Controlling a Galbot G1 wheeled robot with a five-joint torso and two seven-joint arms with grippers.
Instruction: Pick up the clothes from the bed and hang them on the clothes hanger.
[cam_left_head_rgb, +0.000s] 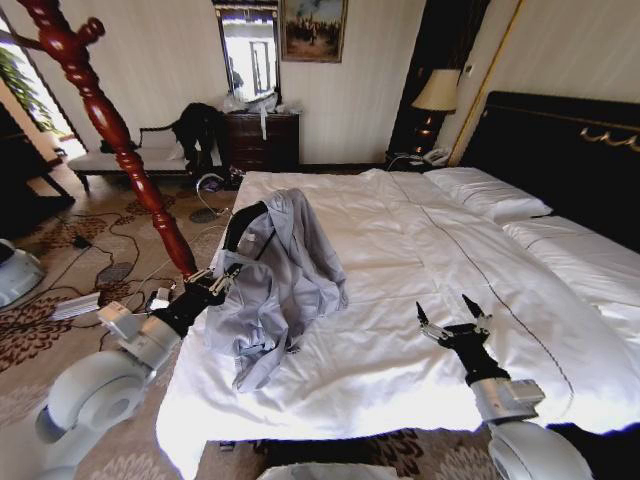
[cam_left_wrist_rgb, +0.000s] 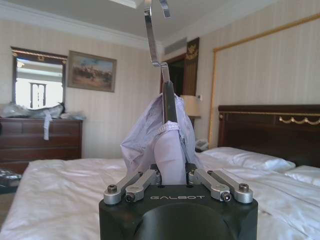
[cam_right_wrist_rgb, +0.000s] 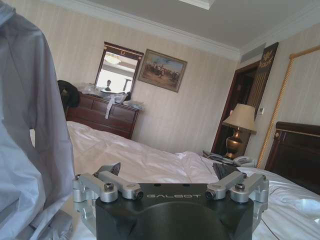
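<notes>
White sheets cover the bed (cam_left_head_rgb: 420, 300), which fills the centre and right of the head view, its dark gold-trimmed headboard (cam_left_head_rgb: 560, 140) at the upper right. A red turned wooden post (cam_left_head_rgb: 110, 130) slants down from the upper left corner toward the bed's near left corner.

At centre left of the head view, the shirt (cam_left_head_rgb: 275, 285) hangs in loose folds off the clothes hanger (cam_left_head_rgb: 243, 228), whose black shoulder shows at the top of the fabric. The lower folds drape onto the sheet. The left gripper (cam_left_head_rgb: 215, 283) sits at the shirt's left edge, low in the frame. In the left wrist view its fingers are closed in on the hanger's near shoulder end with lavender fabric bunched around it, and the silver hook (cam_left_wrist_rgb: 150, 35) rises to the top edge. Holding at the shoulder end probably keeps the hook free and upright for catching on a support.

The right gripper (cam_left_head_rgb: 452, 320) hovers over bare sheet at lower centre right, well apart from the shirt, fingers spread and holding nothing. In the right wrist view the garment (cam_right_wrist_rgb: 30, 130) fills the left edge. Judging by this, the dressing of the hanger looks largely done, and the right arm waits out of the way.
</notes>
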